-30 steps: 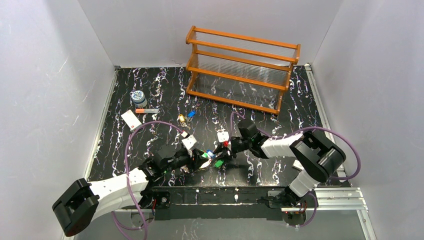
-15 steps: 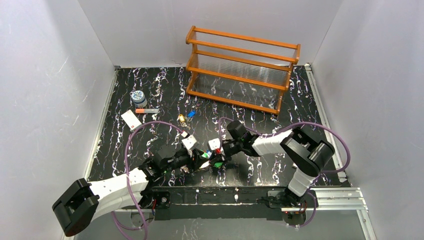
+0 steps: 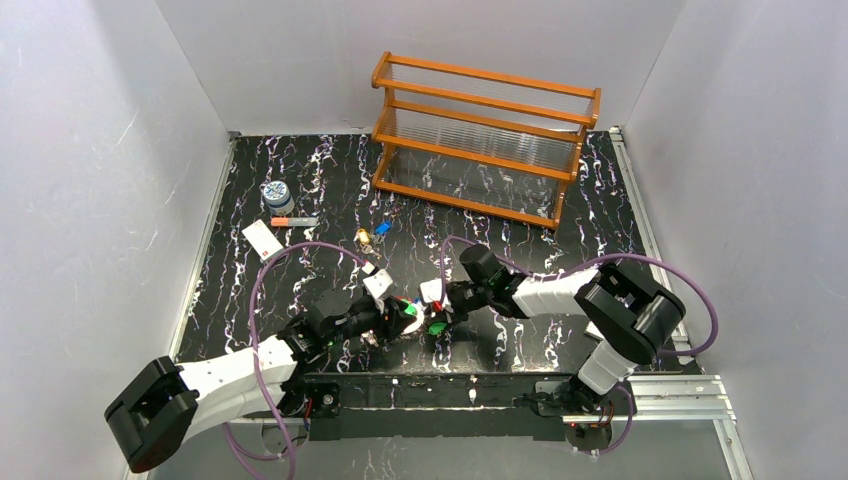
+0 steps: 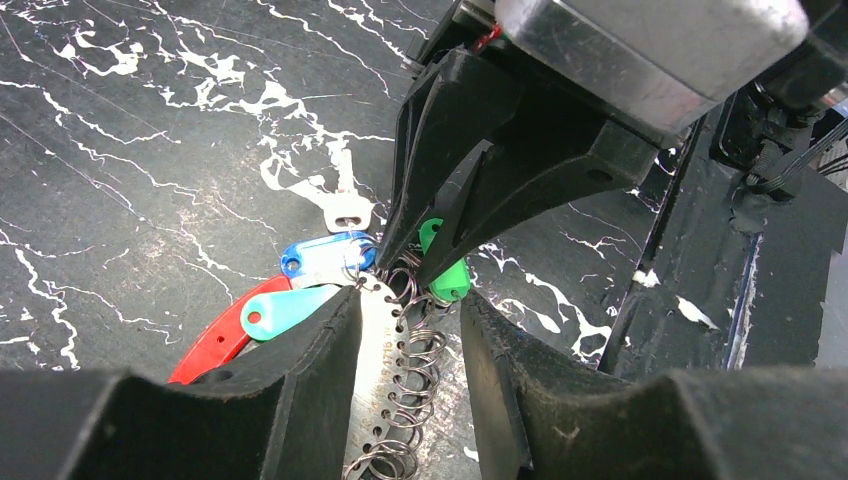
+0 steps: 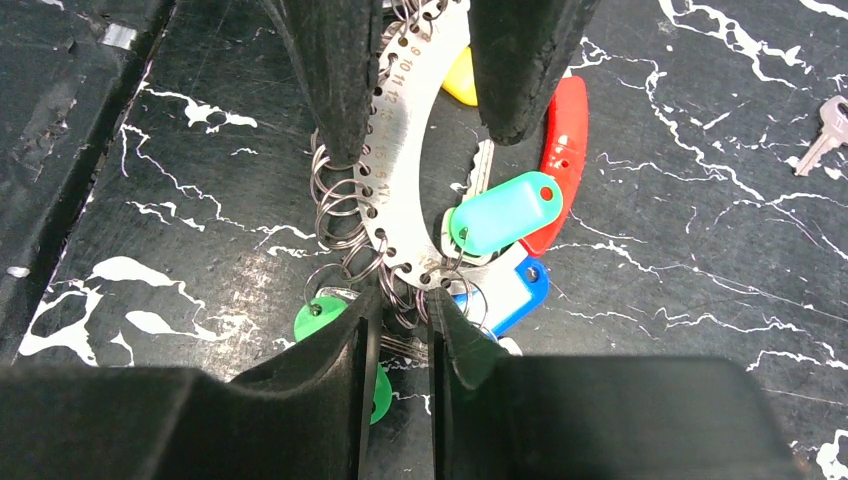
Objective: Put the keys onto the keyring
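Observation:
The keyring (image 5: 405, 175) is a curved silvery plate with holes and several small wire rings, lying low over the table in front of both arms. A red curved piece (image 5: 565, 150), a teal tag (image 5: 505, 213), a blue tag (image 4: 320, 258) and a yellow one (image 5: 460, 78) hang on it. My left gripper (image 4: 405, 300) is part open around the plate. My right gripper (image 5: 405, 300) faces it, jaws narrow, with the end rings between its tips. A green key (image 5: 318, 320) lies under its left finger. A yellow key (image 3: 363, 236) and a blue key (image 3: 382, 227) lie further back.
A bare silver key (image 4: 345, 205) lies just beyond the keyring. A wooden rack (image 3: 485, 140) stands at the back. Along the left sit a patterned jar (image 3: 276, 193), an orange-tipped stick (image 3: 294, 221) and a white card (image 3: 262, 240). The black base rail (image 4: 720, 260) runs close by.
My right arm has stayed at the end of the keyring and its jaws have narrowed. The left arm has stayed put and the keyring has shifted a little.

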Motion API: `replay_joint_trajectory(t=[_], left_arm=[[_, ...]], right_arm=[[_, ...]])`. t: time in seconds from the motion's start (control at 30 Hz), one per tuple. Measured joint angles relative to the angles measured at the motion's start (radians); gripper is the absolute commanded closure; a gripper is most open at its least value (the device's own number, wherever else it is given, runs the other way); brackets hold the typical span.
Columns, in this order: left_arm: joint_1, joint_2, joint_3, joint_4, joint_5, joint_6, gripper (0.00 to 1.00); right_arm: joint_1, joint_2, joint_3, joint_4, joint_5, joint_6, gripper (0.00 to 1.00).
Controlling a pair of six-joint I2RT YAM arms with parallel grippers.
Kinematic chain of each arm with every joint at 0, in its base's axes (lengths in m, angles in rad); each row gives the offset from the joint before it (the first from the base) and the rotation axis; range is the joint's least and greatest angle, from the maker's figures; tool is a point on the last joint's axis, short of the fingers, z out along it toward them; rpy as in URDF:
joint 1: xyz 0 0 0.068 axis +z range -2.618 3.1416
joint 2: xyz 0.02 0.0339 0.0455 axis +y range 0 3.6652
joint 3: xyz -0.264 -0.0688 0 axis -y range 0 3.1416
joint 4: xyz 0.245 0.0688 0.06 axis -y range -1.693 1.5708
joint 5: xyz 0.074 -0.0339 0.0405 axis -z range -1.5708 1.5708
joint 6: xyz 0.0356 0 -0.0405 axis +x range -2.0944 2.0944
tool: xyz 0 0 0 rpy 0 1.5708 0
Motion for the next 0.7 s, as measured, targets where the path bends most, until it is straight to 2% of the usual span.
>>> replay_joint_trajectory(t=[0.33, 0.43, 0.57, 0.7], left_arm=[[0.0, 0.005, -0.002, 0.008, 0.0, -0.008, 0.6], [0.0, 0.005, -0.003, 0.011, 0.0, -0.011, 0.6], [0.0, 0.004, -0.008, 0.014, 0.0, -0.017, 0.6], [0.0, 0.004, -0.009, 0.014, 0.0, -0.017, 0.61]], right_arm=[[0.0, -0.008, -0.023, 0.018, 0.046, 0.003, 0.71], [0.0, -0.008, -0.023, 0.02, 0.048, 0.002, 0.76], [0.0, -0.008, -0.023, 0.02, 0.052, -0.002, 0.97], [0.0, -0.008, -0.023, 0.019, 0.058, -0.009, 0.99]])
